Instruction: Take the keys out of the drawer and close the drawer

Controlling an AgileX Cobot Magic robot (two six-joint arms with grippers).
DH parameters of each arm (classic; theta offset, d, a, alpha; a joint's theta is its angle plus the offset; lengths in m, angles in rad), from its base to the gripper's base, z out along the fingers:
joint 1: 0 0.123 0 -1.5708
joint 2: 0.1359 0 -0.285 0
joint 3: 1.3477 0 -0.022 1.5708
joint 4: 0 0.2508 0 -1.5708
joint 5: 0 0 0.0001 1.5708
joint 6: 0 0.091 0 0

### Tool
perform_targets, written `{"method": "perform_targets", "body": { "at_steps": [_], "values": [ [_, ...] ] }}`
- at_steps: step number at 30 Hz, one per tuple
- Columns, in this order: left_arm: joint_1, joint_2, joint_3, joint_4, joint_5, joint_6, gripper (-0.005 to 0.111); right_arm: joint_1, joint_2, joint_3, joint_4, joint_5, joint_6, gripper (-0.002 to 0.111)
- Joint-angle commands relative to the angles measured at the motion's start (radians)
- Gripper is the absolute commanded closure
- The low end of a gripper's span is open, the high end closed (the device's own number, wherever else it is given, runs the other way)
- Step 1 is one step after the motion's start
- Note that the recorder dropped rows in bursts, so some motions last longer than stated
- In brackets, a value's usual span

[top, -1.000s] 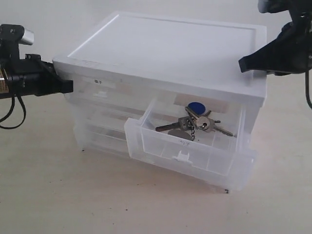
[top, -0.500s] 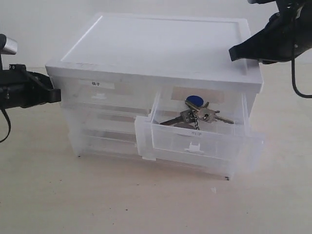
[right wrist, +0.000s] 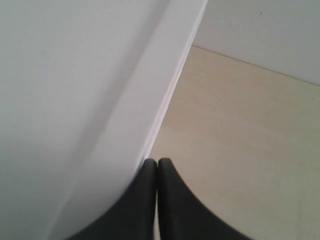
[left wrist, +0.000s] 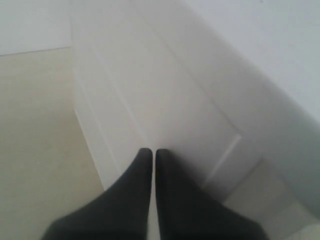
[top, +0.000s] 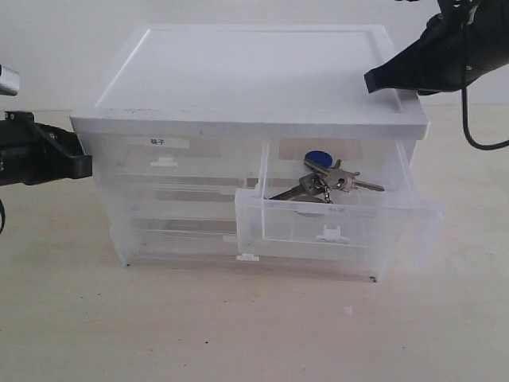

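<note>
In the pulled-out drawer (top: pixel 294 227), upper right of the cabinet (top: pixel 254 76), the keys (top: pixel 326 181) lie loose. Right end effector (top: pixel 374 81): clenched, empty, at cabinet's top corner. Left end effector (top: pixel 79 163): clenched, empty, by its side wall. Risk: either nudges the prob. light cabinet & slides it across the bench (top: pixel 159 334).

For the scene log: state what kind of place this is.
Probably a lab test bench: pale tabletop, blank white wall, one plastic drawer unit with keys in its open drawer.
</note>
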State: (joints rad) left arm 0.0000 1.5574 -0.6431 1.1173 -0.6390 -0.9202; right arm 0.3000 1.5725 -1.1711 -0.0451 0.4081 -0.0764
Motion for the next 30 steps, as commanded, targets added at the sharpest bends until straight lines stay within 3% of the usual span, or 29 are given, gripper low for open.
{"method": "perform_targets", "body": {
  "at_steps": [1, 7, 15, 19, 24, 30],
  "values": [
    [-0.033, -0.009, 0.004, 0.077, -0.176, 0.011, 0.102, 0.048, -0.004, -0.008, 0.061, -0.024, -0.008, 0.108],
    [0.004, -0.049, 0.004, 0.070, -0.134, 0.018, 0.102, 0.046, -0.075, -0.008, -0.009, -0.017, 0.032, 0.108],
    [0.030, -0.181, 0.043, 0.068, -0.139, 0.023, 0.102, 0.046, -0.211, -0.008, -0.271, 0.065, 0.231, 0.108],
    [0.030, -0.263, 0.056, 0.064, -0.077, 0.037, 0.102, 0.046, -0.259, -0.008, -0.271, 0.071, 0.231, 0.094],
    [0.030, -0.344, 0.080, 0.024, 0.000, 0.046, 0.102, 0.048, -0.311, -0.008, -0.229, 0.088, 0.219, 0.075],
    [0.030, -0.462, 0.121, 0.022, -0.131, 0.046, 0.102, 0.048, -0.363, -0.069, 0.074, 0.238, -0.093, 0.074]
  ]
}}
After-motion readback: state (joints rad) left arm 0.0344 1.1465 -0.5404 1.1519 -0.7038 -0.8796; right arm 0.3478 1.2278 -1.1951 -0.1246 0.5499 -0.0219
